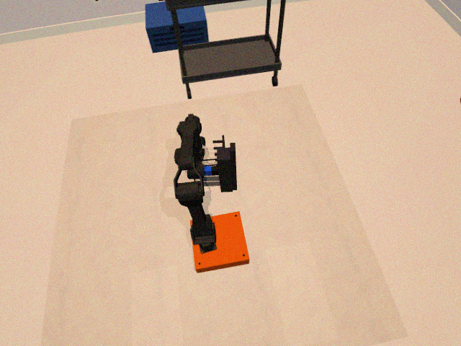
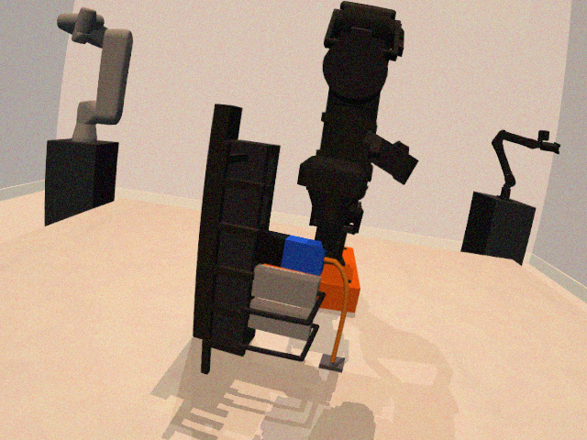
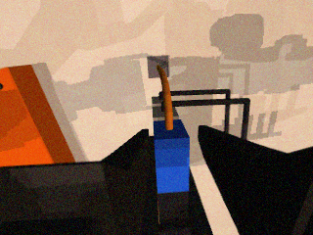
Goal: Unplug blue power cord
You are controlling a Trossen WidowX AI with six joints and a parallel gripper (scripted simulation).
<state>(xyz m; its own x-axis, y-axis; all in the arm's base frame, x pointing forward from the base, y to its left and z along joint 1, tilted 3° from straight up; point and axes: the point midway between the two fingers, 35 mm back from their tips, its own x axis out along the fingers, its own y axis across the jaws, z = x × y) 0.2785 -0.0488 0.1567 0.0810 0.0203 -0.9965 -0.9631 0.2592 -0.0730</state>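
A matt, smooth plastic look is shown by the blue plug, and a dull black finish by the power strip.

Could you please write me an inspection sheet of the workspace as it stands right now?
Surface: pale mat on a beige floor, with the arm's orange base plate on it.
Job's things: blue plug seated in the upright black power strip; a grey plug sits just below it.
Clutter: nothing seen on the mat beyond the job's things.
Gripper: the gripper is still short of the blue plug, partly open; it holds nothing.
Cables: orange cord runs from the blue plug down to a small grey floor anchor.
Surroundings: black cart, blue cabinet, and two other arms on black pedestals, one grey and one black.
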